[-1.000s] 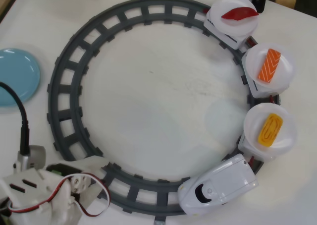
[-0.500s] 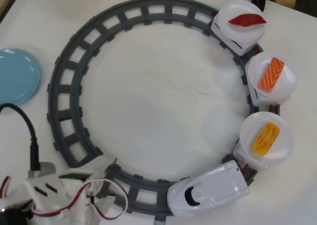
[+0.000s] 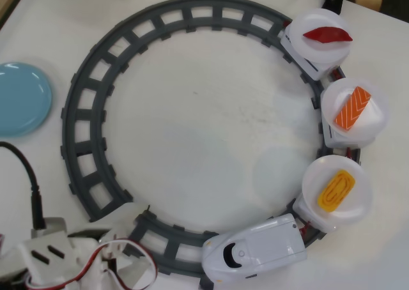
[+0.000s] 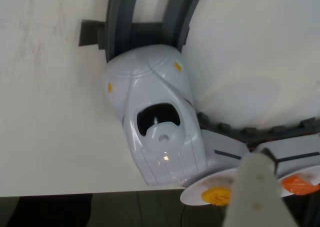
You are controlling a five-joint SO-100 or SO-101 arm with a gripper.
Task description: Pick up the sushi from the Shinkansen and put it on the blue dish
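The white Shinkansen (image 3: 255, 250) sits on the grey circular track (image 3: 83, 111) at the bottom of the overhead view, nose to the left. It pulls three cars topped by white plates. The yellow sushi (image 3: 337, 191) lies on the first plate (image 3: 361, 207) behind the engine. It also shows in the wrist view (image 4: 217, 194), behind the train's nose (image 4: 160, 127). The blue dish (image 3: 19, 98) lies at the left edge, outside the track. My gripper (image 3: 128, 267) is at the bottom left, left of the train and apart from it. One blurred finger (image 4: 255, 187) shows in the wrist view. Its opening is unclear.
An orange striped salmon piece (image 3: 353, 108) and a dark red pointed piece (image 3: 326, 34) lie on the two other plates at the right. A black cable (image 3: 29, 181) runs to the arm at the lower left. The table's front edge (image 4: 75, 193) shows in the wrist view.
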